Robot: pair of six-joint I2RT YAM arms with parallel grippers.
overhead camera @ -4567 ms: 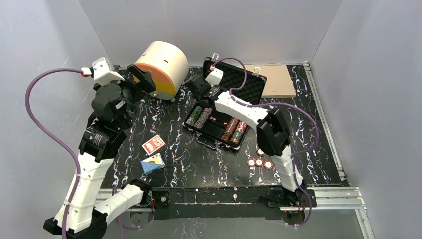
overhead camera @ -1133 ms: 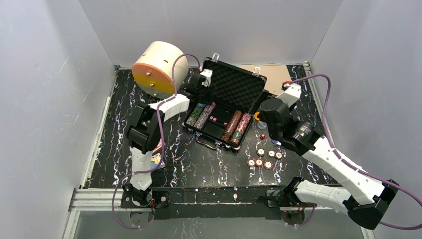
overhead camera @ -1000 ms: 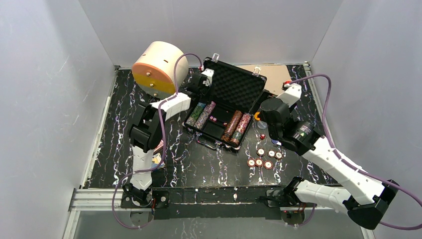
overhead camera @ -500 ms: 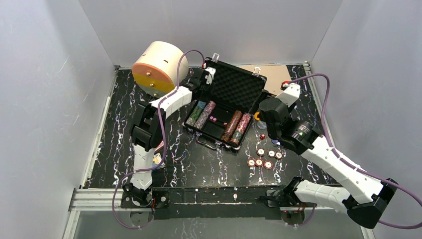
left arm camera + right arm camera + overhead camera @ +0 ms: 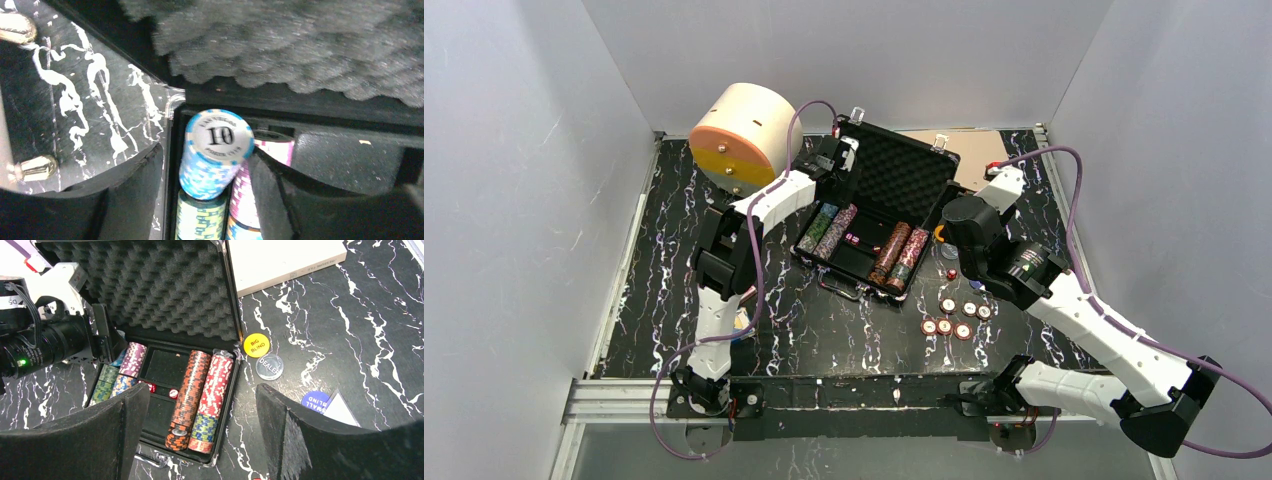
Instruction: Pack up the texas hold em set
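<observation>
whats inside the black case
The case holds two chip rows on the left, two on the right, red dice between. The left gripper hangs over the left rows' far end. Whatever lies under the chips is covered.

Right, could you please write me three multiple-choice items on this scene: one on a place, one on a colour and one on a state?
1. Where is the yellow button? A inside the case; B on the table, right of the case; C on top of the case's lid.
2. What colour is the chip marked 10 between the left fingers? A blue and white; B red; C black.
3. The case is: A shut and latched; B open, lid raised; C upside down.

Answers: B, it lies on the table beside the case's right corner; A, its rim is pale blue and its centre white; B, the lid's foam lining is in plain view.
</observation>
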